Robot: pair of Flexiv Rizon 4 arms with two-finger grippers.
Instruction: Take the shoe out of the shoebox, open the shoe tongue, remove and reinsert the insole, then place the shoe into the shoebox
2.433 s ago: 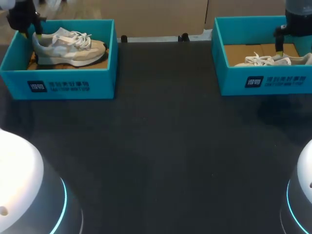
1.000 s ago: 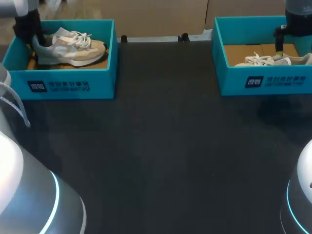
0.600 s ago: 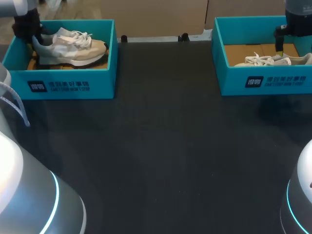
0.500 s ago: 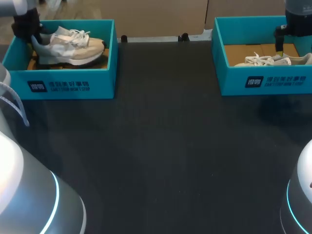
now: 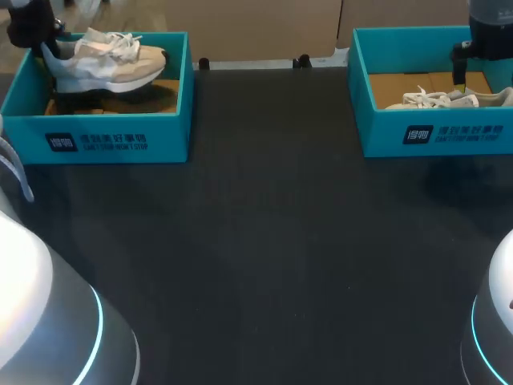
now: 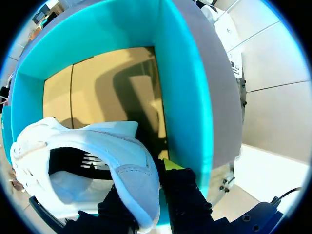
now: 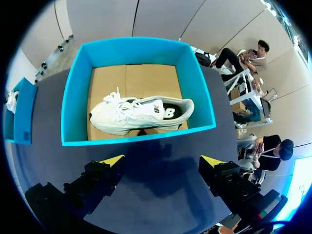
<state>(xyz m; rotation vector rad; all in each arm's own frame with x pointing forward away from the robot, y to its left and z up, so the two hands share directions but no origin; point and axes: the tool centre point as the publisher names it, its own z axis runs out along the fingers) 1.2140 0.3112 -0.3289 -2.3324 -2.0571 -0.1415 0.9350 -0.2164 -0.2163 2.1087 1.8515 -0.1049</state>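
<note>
Upper left of frame: left claw [image 5: 30, 34] clamped on the heel of shoe [image 5: 104, 60], held above the floor of left shoebox [image 5: 104, 138], long axis running rightward from claw, toe toward frame centre. Upper right: right claw [image 7: 161, 161] open above second shoe [image 7: 141, 114] in right shoebox [image 7: 136, 140]. Probably next: out onto dark surface [image 5: 272, 241].

The table [image 5: 272, 241] is recorded as black. At its far left, the left shoebox [image 5: 104, 132] is teal, black-printed and tan-floored; the sneaker [image 5: 100, 60] is grey, white and beige, white-laced. At its far right, the right shoebox [image 7: 73, 105] is likewise teal, the white shoe [image 7: 136, 116] black-marked.
</note>
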